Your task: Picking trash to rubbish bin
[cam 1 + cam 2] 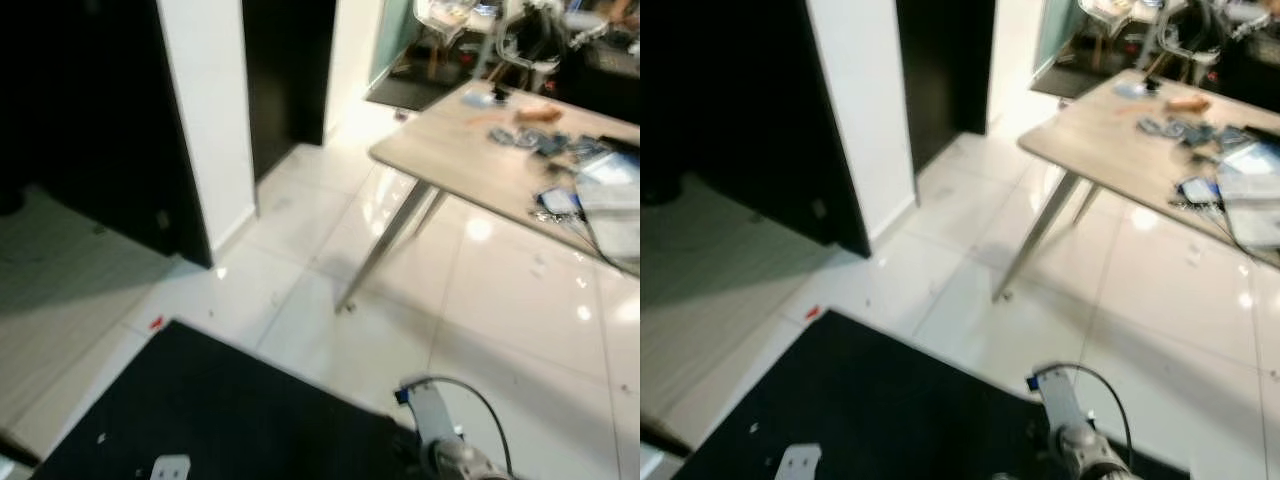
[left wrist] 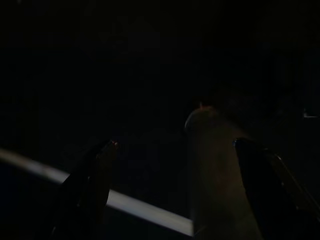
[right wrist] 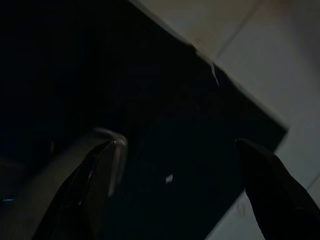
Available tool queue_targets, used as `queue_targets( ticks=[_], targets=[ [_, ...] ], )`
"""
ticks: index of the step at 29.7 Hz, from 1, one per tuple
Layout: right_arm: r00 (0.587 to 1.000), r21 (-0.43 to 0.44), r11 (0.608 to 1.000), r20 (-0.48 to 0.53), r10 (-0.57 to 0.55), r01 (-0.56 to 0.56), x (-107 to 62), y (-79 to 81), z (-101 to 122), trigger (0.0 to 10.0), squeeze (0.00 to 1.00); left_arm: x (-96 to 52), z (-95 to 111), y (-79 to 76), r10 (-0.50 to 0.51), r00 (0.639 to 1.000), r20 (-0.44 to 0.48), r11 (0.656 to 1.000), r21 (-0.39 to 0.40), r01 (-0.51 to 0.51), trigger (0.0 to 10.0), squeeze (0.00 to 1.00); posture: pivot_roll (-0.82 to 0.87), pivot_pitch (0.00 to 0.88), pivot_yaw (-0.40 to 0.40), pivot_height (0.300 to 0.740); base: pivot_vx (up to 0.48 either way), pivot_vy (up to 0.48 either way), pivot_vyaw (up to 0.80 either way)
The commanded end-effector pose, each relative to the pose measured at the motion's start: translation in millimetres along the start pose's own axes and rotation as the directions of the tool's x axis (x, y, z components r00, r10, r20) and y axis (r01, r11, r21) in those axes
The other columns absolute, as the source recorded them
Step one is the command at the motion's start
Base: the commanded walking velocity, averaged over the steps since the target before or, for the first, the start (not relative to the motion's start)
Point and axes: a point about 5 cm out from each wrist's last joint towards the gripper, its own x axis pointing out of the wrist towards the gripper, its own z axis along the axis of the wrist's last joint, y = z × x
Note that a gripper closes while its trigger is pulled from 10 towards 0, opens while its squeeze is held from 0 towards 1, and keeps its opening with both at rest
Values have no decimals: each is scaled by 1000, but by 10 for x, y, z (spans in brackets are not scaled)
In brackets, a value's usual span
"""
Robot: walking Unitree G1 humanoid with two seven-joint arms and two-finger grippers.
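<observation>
A small red scrap (image 1: 155, 322) lies on the white tiles just off the far corner of a black mat (image 1: 230, 410). At the mat's near edge shows a white piece of my left arm, with tiny white specks around it. My right arm (image 1: 440, 445), silver with a looped cable, hangs low at the mat's right side. In the right wrist view my right gripper (image 3: 178, 142) is open above the mat, and a white speck (image 3: 169, 178) lies between its fingers' lines. The left wrist view is very dark; my left gripper (image 2: 175, 144) stands open with nothing in it.
A wooden table (image 1: 450, 150) on slanted metal legs stands at the right, cluttered with papers and small items. A white pillar (image 1: 210, 110) between dark doorways rises at the left. Chairs (image 1: 530, 40) stand beyond the table. Glossy tiled floor (image 1: 330, 260) runs between the pillar and the table.
</observation>
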Motion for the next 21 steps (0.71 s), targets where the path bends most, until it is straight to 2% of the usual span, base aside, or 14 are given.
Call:
queue_targets(
  ticks=[1,7,11,13,14,18,21],
  targets=[
    [1000,-7,1000,5,-1,1,-1,-15,13,10000,0,1,-9,-19,-1,1000,-1,1000,-8,1,10000,0,-95,46,36,740,0,0,-800],
    [999,11,1000,44,-23,22,-1,-86,111,10000,0,6,-7,-53,-5,1000,-1,1000,-12,5,10000,0,-104,47,29,740,0,0,-800],
    [992,57,998,118,-48,42,-5,-155,295,10000,0,6,-18,-62,-10,1000,-5,1000,-7,10,10000,0,-113,45,37,740,0,0,-800],
    [982,92,995,180,-64,48,-13,-198,455,10000,0,6,-19,-62,-11,1000,-7,1000,2,11,10000,0,-113,45,37,740,0,0,-800],
    [982,92,995,180,-64,48,-13,-198,455,10000,0,6,-19,-62,-11,1000,-7,1000,2,11,10000,0,-113,45,37,740,0,0,-800],
    [938,171,985,334,-91,34,-65,-292,849,10000,0,8,14,-44,-12,1000,3,1000,16,12,10000,0,-114,38,49,740,0,0,-800],
    [887,236,972,447,-112,4,-136,-376,1145,10000,0,12,69,-26,-13,1000,22,1000,13,13,10000,0,-113,35,54,740,0,0,-800]
  ],
)
